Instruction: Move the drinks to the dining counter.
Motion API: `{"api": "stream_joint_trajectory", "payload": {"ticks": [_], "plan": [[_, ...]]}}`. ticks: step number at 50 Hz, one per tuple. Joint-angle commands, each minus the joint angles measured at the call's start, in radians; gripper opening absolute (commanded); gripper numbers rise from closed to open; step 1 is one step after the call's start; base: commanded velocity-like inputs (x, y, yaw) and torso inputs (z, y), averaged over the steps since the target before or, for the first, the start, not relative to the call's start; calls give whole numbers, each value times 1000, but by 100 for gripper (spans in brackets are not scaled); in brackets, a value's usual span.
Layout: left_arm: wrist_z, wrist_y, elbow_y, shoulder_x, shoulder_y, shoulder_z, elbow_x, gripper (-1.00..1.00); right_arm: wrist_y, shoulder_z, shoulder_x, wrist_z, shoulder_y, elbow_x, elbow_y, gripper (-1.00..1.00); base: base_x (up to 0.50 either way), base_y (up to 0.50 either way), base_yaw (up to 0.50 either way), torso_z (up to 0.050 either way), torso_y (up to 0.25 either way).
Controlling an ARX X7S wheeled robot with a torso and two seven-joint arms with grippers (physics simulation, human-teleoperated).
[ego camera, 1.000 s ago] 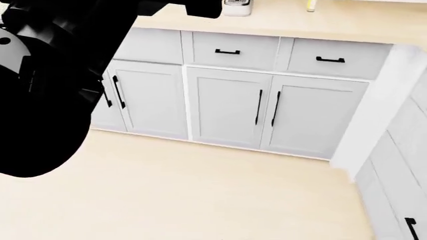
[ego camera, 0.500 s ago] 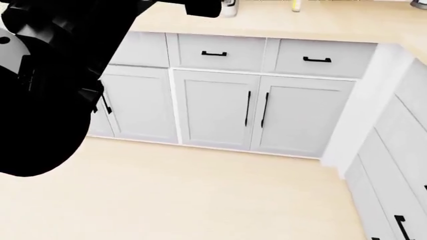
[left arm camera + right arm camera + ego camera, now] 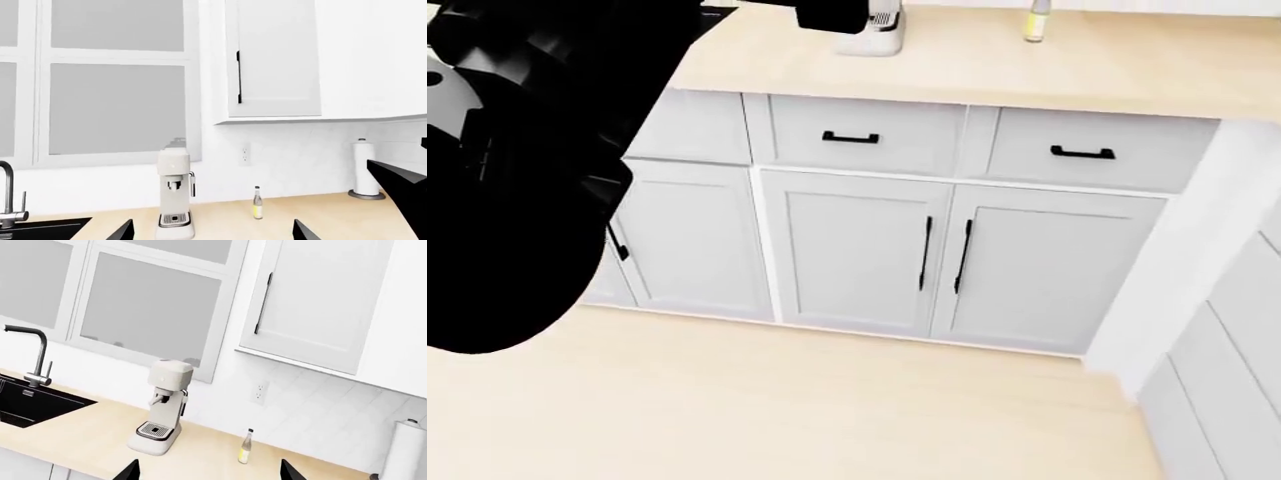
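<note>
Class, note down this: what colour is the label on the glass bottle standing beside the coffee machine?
Yellow label on the glass bottle; the right wrist view shows it best.

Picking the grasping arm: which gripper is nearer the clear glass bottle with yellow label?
Probably right, narrowly: right gripper and left gripper both face the bottle from well short of it.

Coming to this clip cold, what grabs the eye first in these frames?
In the head view, the robot's black arm swallows the upper-left part of the picture, in front of white cabinets. In both wrist views, a white coffee machine stands on the wood worktop by the window, a small yellow-label glass bottle beside it.
</note>
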Motion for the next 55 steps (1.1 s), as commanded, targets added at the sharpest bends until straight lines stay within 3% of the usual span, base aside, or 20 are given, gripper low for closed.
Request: {"api": "stream_joint_trajectory", "payload": {"ticks": [1, 34, 55], "plan": [[0, 0, 0, 1, 1, 1, -1, 100, -8, 12, -3, 9, -16, 35, 7, 100, 510, -183, 0, 0, 10], [1, 1, -2, -1, -2, 1, 0, 100, -40, 35, -5, -7, -27, 44, 4, 100, 184, -458, 0, 0, 1], [3, 2, -1, 0, 3, 4, 3, 100, -37, 26, -5, -26, -25, 24, -1, 100, 502, -109, 0, 0, 1]]}}
